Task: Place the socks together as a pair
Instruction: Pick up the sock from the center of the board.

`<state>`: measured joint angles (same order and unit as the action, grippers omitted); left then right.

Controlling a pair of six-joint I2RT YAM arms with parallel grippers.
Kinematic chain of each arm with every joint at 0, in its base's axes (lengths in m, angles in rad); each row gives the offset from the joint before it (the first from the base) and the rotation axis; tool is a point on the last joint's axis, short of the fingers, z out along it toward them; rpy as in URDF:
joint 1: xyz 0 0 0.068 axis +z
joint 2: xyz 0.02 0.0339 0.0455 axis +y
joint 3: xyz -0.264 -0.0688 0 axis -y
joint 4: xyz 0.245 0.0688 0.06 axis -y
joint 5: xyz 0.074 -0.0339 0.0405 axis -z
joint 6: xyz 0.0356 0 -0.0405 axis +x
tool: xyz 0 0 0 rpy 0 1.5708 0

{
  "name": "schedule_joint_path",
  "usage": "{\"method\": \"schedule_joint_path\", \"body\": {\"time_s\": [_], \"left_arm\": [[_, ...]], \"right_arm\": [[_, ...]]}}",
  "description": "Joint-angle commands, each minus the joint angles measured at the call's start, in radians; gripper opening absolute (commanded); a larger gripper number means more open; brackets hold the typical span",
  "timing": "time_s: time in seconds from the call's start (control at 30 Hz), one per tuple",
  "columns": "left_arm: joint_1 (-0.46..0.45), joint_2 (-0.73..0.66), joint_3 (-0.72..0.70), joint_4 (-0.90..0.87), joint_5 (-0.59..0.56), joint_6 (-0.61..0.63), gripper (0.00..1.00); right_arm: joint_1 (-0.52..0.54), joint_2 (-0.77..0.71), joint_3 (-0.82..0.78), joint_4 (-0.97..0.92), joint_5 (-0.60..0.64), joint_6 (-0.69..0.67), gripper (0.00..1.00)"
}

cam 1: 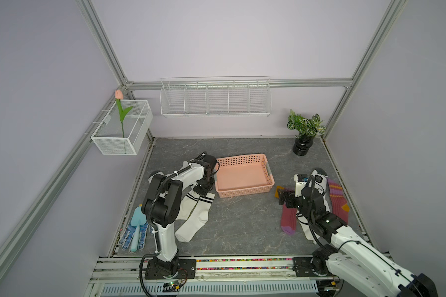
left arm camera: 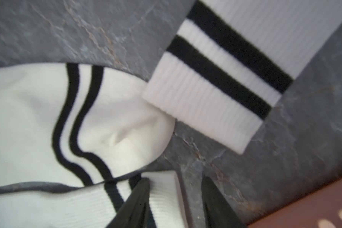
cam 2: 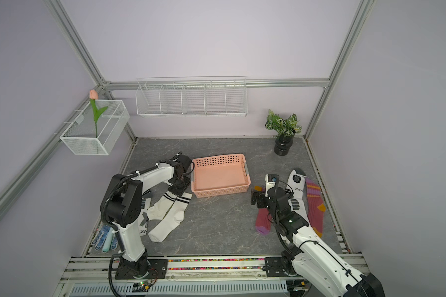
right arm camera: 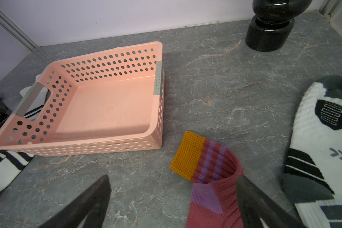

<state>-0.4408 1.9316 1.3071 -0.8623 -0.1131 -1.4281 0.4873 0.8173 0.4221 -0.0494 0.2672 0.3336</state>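
The left arm [cam 1: 165, 239] rises upright from its base at the front edge of the counter [cam 1: 242, 226], near the front-left corner. It folds at a black elbow and sends its white forearm toward the back. Its wrist bends steeply down, so the left tool [cam 1: 204, 189] points at the counter. In the left wrist view its fingers [left arm camera: 134, 203] stand partly apart. The right arm [cam 1: 358, 254] leans in from the front-right corner, stretched low along the right edge. The right tool [cam 1: 285, 196] sits low over the counter, turned toward the counter's middle, its fingers [right arm camera: 83, 205] spread wide.
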Motion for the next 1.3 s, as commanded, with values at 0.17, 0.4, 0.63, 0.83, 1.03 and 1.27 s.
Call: {"method": "schedule_joint_path", "body": {"time_s": [0.17,0.4,0.63,0.83,1.03,1.27], "left_arm": [[-0.005,0.031,-0.02,-0.048,-0.013,-0.041,0.31],[-0.004,0.021,-0.02,-0.047,-0.006,-0.029,0.09],[-0.004,-0.088,-0.042,-0.089,-0.031,0.016,0.0],[-0.007,-0.302,-0.125,-0.095,-0.053,0.065,0.0],[-0.043,-0.513,-0.183,-0.082,-0.003,0.145,0.0],[-0.132,-0.673,-0.235,-0.008,0.086,0.173,0.0]], "right_arm": [[0.026,0.015,0.006,0.029,0.032,-0.024,1.0],[0.041,0.042,0.017,0.029,0.041,-0.029,1.0],[0.058,0.047,0.009,0.062,-0.009,-0.049,0.99],[0.094,0.085,0.037,0.089,-0.122,-0.058,0.99],[0.171,0.13,0.173,0.041,-0.284,-0.059,0.99],[0.367,0.276,0.355,-0.029,-0.276,-0.117,1.0]]}}
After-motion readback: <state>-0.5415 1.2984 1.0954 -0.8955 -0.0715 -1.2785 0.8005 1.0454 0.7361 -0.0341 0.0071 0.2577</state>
